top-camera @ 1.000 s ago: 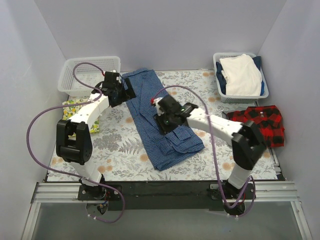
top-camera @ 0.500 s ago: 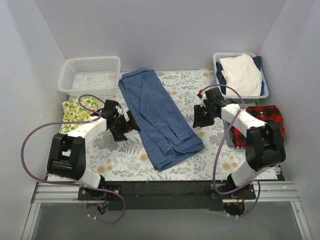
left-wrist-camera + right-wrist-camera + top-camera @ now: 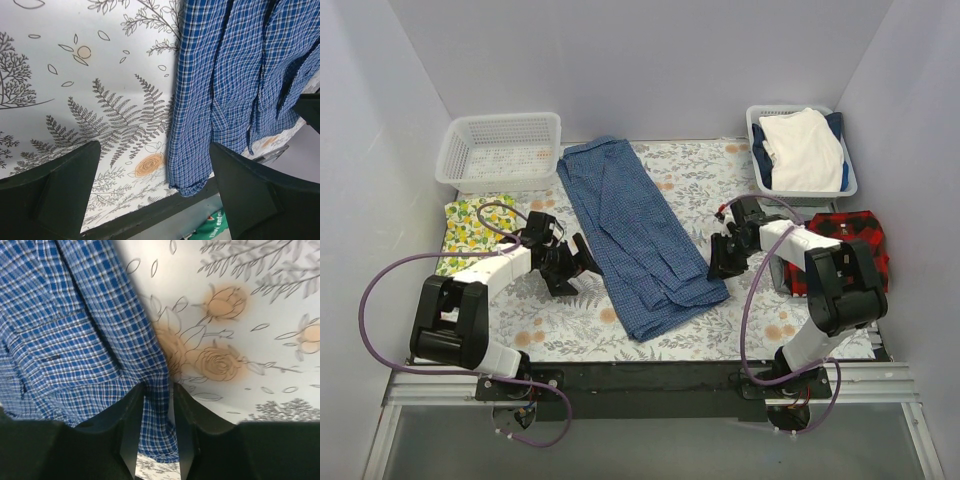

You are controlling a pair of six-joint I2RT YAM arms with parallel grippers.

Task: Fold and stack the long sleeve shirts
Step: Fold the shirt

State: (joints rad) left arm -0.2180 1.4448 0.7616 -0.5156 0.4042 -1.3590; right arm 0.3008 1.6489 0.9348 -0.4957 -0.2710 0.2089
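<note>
The blue checked shirt [image 3: 640, 235] lies folded into a long strip, running diagonally across the floral table [image 3: 550, 305]. My left gripper [image 3: 584, 262] sits low just left of the strip, open, with bare table and the shirt's left edge [image 3: 240, 75] between its fingers [image 3: 155, 146]. My right gripper [image 3: 720, 265] is down at the strip's right edge. Its jaws [image 3: 159, 387] stand narrowly apart astride that edge of the shirt [image 3: 65, 325], and a sliver of table shows beside the cloth. The red-and-black plaid shirt [image 3: 850, 245] lies bunched at the right, partly behind the right arm.
A white mesh basket [image 3: 500, 150] stands at the back left. A grey basket [image 3: 760, 165] at the back right holds a white garment [image 3: 805, 150]. A lemon-print cloth [image 3: 470, 220] lies by the left wall. The table's near edge [image 3: 150, 212] shows close below the left gripper.
The left gripper came from the shirt's far end by the white basket down to its left side. The right gripper left the shirt's middle, swung right, and dropped onto its right edge.
</note>
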